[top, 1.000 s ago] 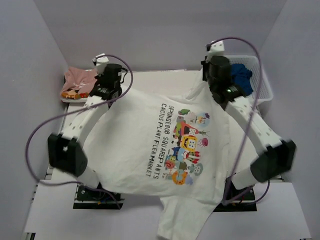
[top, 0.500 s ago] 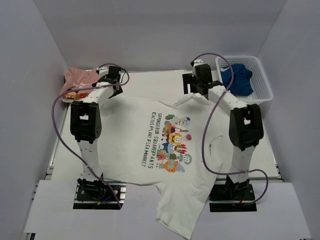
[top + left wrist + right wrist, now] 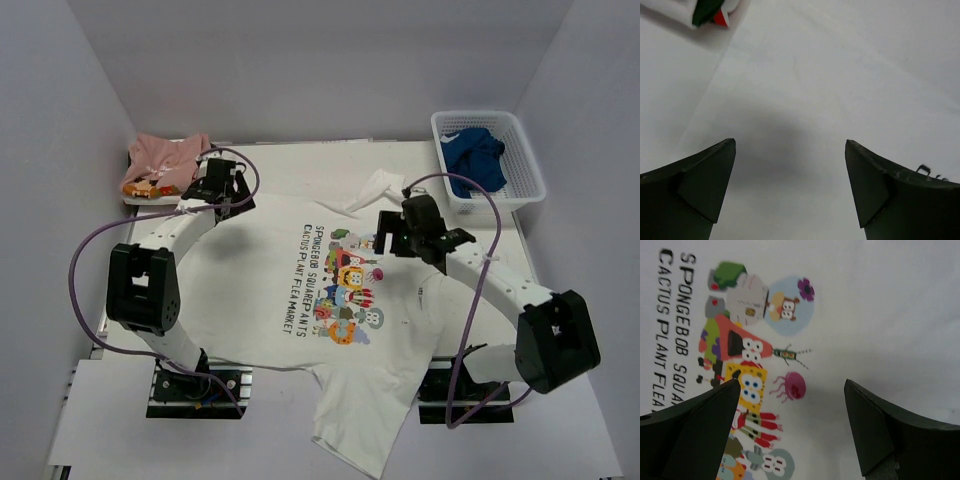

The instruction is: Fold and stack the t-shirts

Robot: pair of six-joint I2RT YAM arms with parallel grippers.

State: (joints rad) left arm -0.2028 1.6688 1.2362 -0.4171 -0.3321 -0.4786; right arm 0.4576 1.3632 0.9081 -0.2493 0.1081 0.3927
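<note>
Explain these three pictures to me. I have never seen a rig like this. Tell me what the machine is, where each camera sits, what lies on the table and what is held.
The machine is two robot arms, a left arm and a right arm, bolted at the near edge of a table. The wide picture comes from a fixed camera above and behind them. The other two come from cameras on the wrists, each looking out between its own two dark fingers. A large white t-shirt with a cartoon print lies spread across the table. A pink t-shirt lies at the far left corner, and a white basket at the far right holds blue cloth. The left gripper hangs open over plain white, the right gripper open over the print. Neither holds anything.
</note>
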